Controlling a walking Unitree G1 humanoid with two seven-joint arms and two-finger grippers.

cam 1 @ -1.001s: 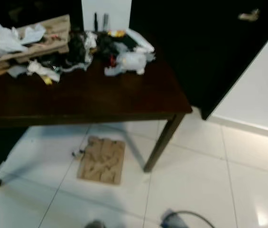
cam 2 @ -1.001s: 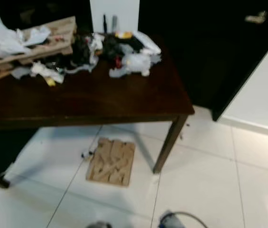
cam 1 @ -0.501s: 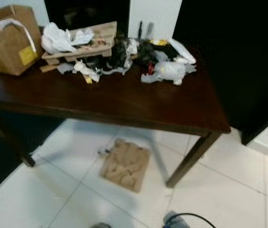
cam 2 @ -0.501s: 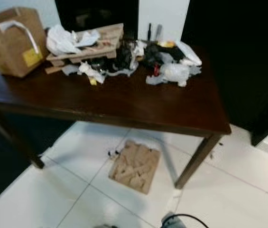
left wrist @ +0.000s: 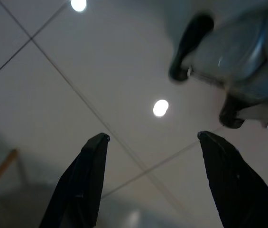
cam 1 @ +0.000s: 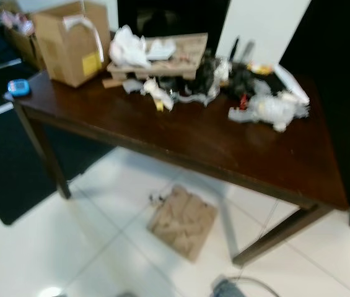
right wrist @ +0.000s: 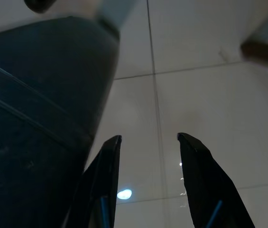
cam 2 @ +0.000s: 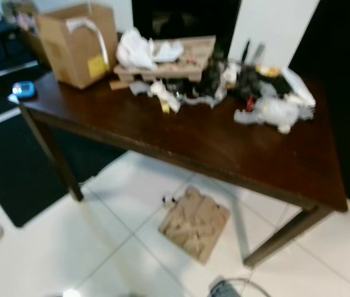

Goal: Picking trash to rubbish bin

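Swinging leftward, the head camera now shows the cardboard box (cam 1: pixel 74 42) on the table (cam 1: pixel 181 139) beside the trash pile (cam 1: pixel 212 83), both grippers (left wrist: pixel 148 183) (right wrist: pixel 148 185) hanging released, idle while walking.

The dark wooden counter (cam 1: pixel 212 145) carries a cardboard box (cam 1: pixel 72 46) near its left end, a small blue object (cam 1: pixel 18 87) on the left corner, and a cardboard tray (cam 1: pixel 165 59) with crumpled white trash (cam 1: pixel 271 110) along the back. On the white tiled floor (cam 1: pixel 94 247) under the counter lies a flat piece of cardboard (cam 1: pixel 183 221).
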